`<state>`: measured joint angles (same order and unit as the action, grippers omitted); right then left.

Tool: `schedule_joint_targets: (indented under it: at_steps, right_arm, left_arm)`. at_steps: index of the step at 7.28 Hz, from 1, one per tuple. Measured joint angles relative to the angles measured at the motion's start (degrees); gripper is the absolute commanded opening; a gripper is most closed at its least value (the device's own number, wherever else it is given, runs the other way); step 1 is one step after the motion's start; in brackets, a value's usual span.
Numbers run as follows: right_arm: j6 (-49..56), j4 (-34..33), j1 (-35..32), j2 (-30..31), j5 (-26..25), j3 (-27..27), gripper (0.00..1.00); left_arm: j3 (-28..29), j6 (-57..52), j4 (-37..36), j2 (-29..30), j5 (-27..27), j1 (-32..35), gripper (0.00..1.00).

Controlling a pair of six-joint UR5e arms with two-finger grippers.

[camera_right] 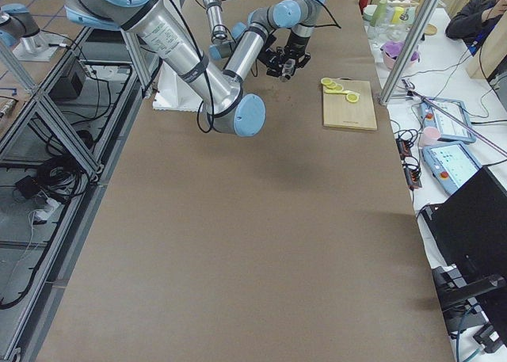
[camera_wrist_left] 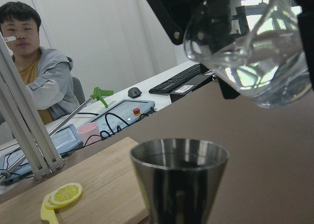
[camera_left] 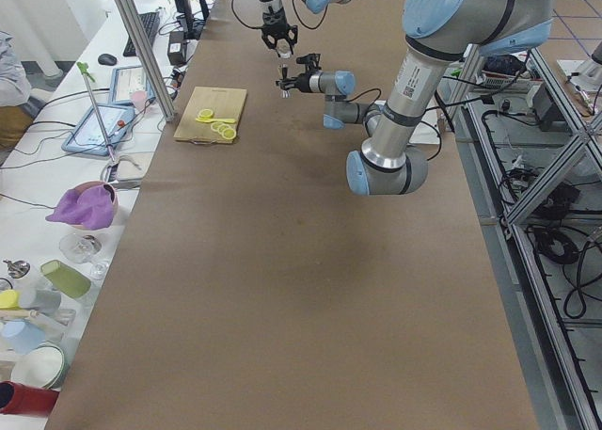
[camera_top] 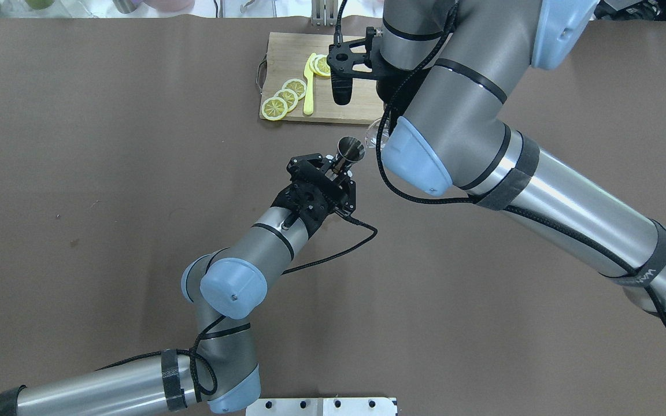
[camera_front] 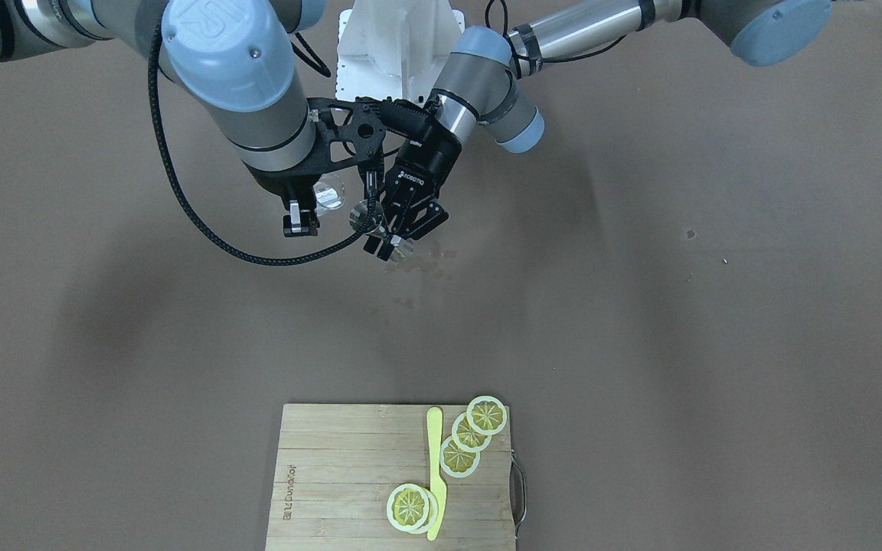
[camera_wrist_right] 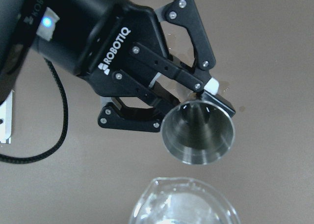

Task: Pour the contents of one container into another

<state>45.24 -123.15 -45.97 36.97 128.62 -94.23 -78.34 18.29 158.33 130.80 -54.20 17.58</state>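
Seen from overhead, a wooden board (camera_top: 287, 75) lies at the twelve o'clock edge of the brown surface (camera_top: 107, 173). It carries lemon slices (camera_top: 287, 95) and a yellow knife (camera_top: 309, 92). Toward five o'clock from the board, the left gripper (camera_top: 337, 169) has its jaws clamped on the lower part of a metal cup (camera_top: 351, 149). The cup is held roughly upright in the air, mouth up, near the middle of the surface. At two o'clock of the cup's rim hangs a clear glass jug (camera_wrist_left: 250, 42), tilted toward the cup and holding some clear liquid. Jug and cup are near each other but apart. The right gripper (camera_front: 332, 203) has its jaws closed on the jug's sides.
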Motion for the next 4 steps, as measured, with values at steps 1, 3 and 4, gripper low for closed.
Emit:
schedule_joint_targets:
  at_steps: [1,3,4]
  right_arm:
    - [0.02,-0.16,0.00,-1.00,-0.22,1.38,0.00]
    - [0.02,-0.51,0.03,-2.97,-0.90,4.35,0.00]
    - [0.12,-1.61,0.04,-3.67,-1.32,5.13,0.00]
  left_arm:
    - [-0.03,0.05,0.00,-0.01,-0.04,0.00,0.00]
    - [-0.10,0.08,0.04,-0.01,-0.06,0.00,0.00]
    - [-0.10,0.08,0.07,-0.05,-0.07,0.00,0.00]
